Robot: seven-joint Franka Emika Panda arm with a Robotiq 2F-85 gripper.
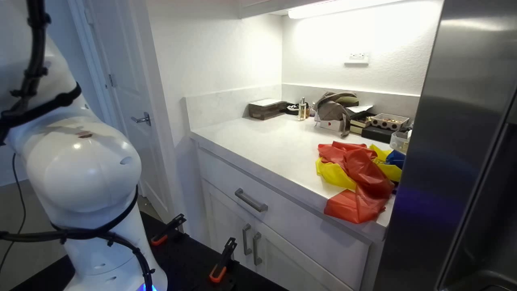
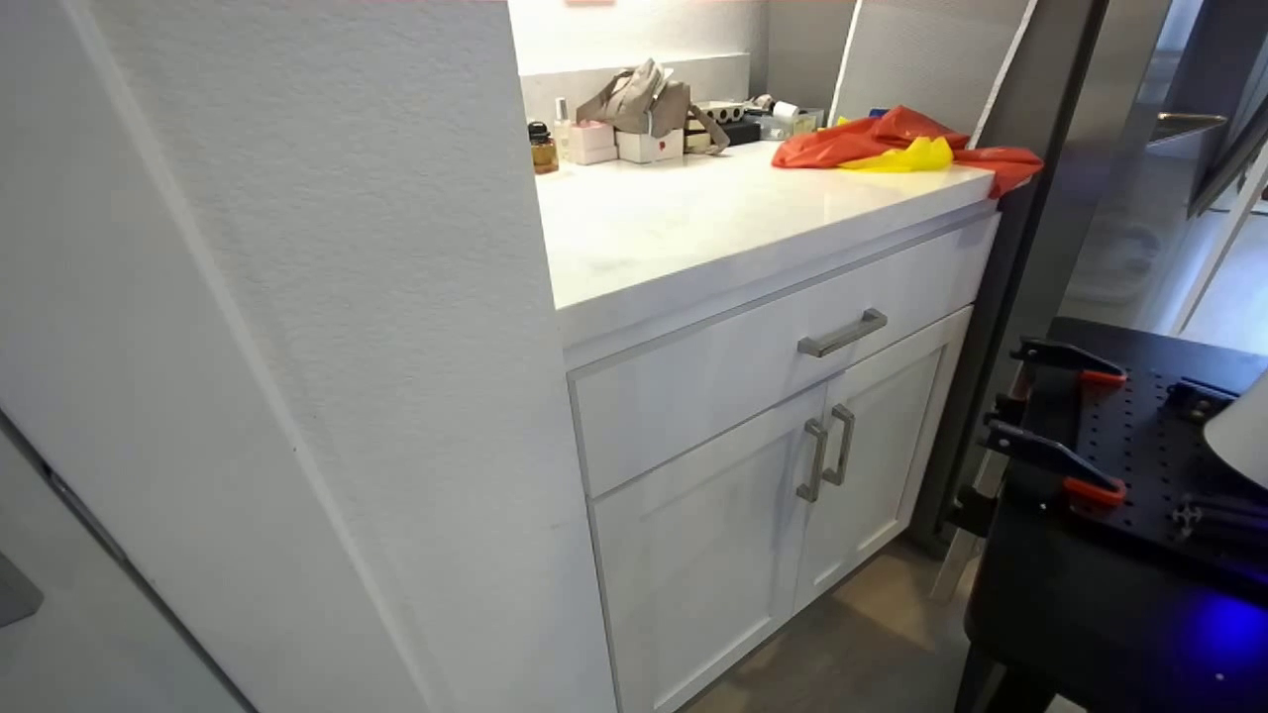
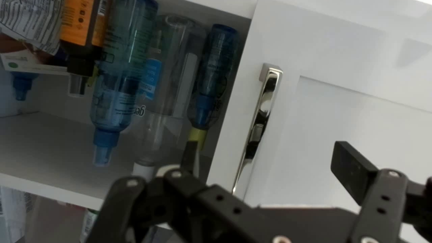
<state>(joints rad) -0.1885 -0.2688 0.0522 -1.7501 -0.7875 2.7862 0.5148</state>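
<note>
My gripper is open in the wrist view, with nothing between its fingertips. A white cabinet door with a shiny metal handle is in front of it. The handle runs at a slant between the two fingers; its lower end is hidden behind the gripper. Left of the door is an open cabinet with a shelf. Bottles appear upside down there: a blue spray bottle, a clear bottle, a dark blue bottle and a brown bottle with an orange label. Neither exterior view shows the gripper.
The white arm stands on a black table with clamps. A white counter bears red and yellow fabric, a brown bag and small boxes. Below are a drawer handle and shut doors. A steel fridge stands beside it.
</note>
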